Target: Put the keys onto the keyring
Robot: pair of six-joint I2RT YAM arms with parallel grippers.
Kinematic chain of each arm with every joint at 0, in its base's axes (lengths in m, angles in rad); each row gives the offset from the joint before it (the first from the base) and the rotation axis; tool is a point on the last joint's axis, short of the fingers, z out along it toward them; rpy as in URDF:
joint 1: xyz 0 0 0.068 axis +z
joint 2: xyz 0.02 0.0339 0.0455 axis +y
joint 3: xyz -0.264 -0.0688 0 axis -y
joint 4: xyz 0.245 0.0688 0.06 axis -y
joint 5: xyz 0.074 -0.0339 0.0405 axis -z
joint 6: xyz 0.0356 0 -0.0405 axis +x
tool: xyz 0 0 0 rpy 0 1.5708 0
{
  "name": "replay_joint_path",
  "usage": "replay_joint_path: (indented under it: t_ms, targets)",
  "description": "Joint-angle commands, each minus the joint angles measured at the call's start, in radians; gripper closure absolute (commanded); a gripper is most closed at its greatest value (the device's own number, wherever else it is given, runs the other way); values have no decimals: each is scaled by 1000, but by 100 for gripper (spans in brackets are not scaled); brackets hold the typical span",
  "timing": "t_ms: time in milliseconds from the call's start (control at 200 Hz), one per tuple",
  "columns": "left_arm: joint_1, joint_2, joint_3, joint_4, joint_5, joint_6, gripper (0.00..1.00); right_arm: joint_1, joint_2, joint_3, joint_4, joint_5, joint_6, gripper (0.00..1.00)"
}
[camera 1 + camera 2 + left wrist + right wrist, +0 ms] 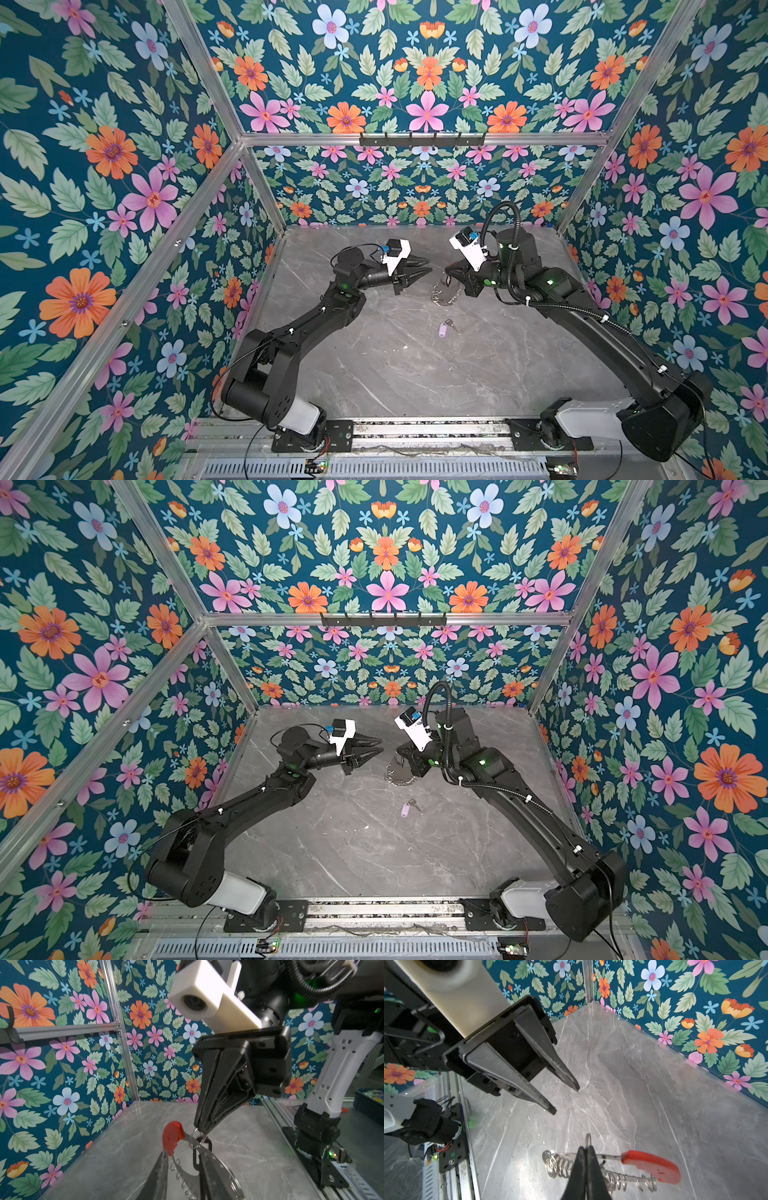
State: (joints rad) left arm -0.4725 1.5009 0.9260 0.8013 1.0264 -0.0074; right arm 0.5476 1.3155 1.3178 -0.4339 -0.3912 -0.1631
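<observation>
Red-and-silver keyring (652,1164) in the clamped right end effector (586,1148); left end effector (566,1100) apart.

The lilac-tagged key (445,329) lies on the table (374,365) near the keyring (446,296).

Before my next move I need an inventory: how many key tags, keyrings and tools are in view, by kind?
Key tags: 2, the lilac tag and the black-framed tag
Keyring: 1
Tools: 2, the left tool and the right tool
Total: 5
</observation>
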Motion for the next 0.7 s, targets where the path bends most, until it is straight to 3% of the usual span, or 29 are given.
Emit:
replay_joint_path:
  t_ms: [0,140,695]
  targets:
    - [0,-5,24,-140,55,113,74,16,6,14,-14,15,-68,100]
    - [0,-16,45,-218,57,165,75,35,14,18,-2,5,-76,100]
    - [-15,-27,54,-225,92,167,76,81,57,74,-15,4,-69,100]
